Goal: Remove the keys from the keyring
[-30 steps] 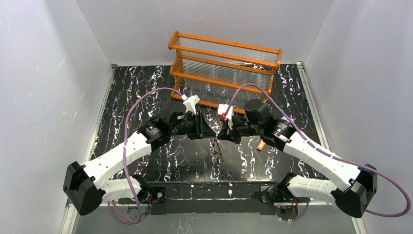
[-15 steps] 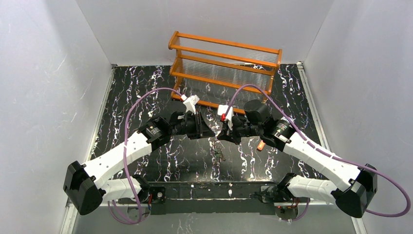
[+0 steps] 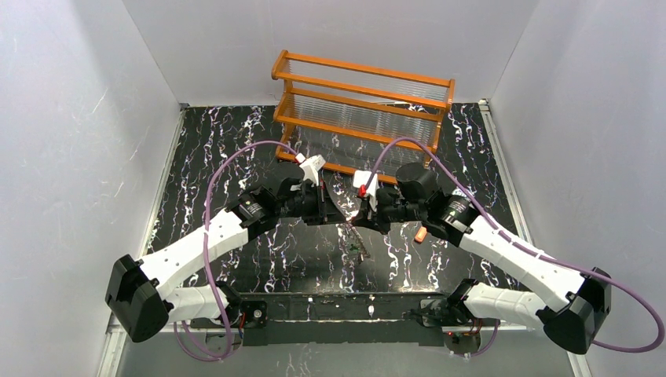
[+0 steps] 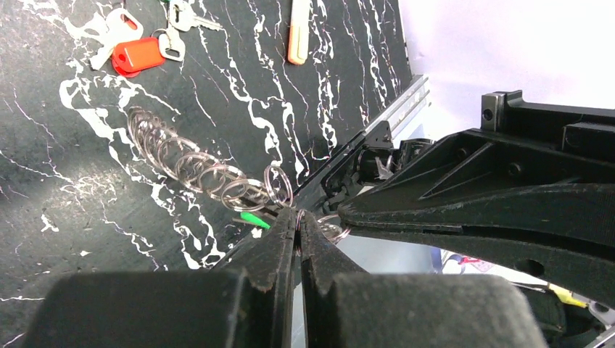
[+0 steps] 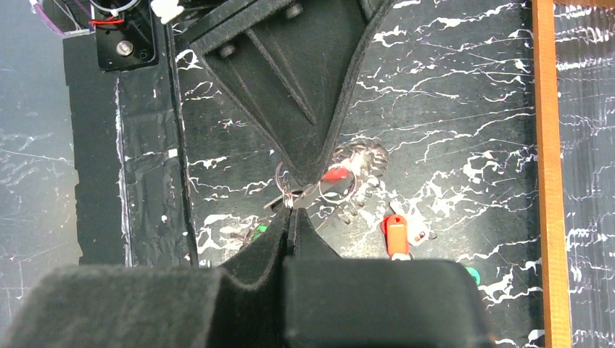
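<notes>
The keyring is a string of linked silvery wire rings (image 4: 190, 161) that hangs between my two grippers above the table (image 3: 355, 243). My left gripper (image 4: 298, 226) is shut on a thin ring at its upper end. My right gripper (image 5: 291, 210) is shut on the same cluster of rings, tip to tip with the left one (image 3: 351, 219). A green key head (image 4: 254, 219) shows just below the left fingertips. A red-headed key (image 4: 138, 55) lies loose on the table with silvery keys beside it, seen too in the right wrist view (image 5: 395, 233). Another green key head (image 5: 472, 275) lies near it.
An orange wooden rack (image 3: 361, 98) stands at the back of the black marbled table. An orange-cased object with a pale middle (image 3: 421, 234) lies under the right arm, also (image 4: 297, 32). White walls close in both sides.
My left gripper has closed onto the ring. Both wrists have barely moved.
</notes>
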`<action>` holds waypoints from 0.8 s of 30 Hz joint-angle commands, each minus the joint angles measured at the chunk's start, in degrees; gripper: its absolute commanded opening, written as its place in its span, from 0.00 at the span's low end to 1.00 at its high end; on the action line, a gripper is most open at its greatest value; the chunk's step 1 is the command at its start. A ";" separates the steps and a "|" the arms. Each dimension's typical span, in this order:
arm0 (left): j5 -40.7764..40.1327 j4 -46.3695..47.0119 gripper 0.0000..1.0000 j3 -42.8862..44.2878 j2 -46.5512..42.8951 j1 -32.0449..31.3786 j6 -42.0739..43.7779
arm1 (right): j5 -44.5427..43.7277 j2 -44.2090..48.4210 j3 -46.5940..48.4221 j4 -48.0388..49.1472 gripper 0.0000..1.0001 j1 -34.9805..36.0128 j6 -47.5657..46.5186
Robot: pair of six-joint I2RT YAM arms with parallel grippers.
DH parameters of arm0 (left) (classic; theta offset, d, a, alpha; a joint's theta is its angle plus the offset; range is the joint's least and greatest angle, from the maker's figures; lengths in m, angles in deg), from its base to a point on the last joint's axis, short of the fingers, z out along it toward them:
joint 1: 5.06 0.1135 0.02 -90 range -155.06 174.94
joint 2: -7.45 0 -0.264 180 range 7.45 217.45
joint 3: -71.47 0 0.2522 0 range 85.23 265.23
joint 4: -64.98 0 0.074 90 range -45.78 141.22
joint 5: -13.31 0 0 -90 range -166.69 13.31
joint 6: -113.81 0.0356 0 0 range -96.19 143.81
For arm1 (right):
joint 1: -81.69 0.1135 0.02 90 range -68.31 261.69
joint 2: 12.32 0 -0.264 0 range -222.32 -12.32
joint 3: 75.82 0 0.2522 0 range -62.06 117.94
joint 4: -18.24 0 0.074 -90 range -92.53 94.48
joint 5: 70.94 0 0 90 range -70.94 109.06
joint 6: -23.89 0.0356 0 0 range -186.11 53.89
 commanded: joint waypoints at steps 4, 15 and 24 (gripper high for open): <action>1.81 -6.34 0.00 4.35 0.37 3.33 8.76 | -1.99 4.30 -0.11 2.46 0.01 -0.02 -0.92; 4.74 -10.63 0.00 9.90 0.87 5.09 16.86 | 2.90 2.62 0.46 -1.76 0.01 0.08 -3.66; 4.24 -16.28 0.00 14.69 -0.57 5.22 27.97 | -7.46 3.69 -2.27 1.33 0.11 0.02 -2.01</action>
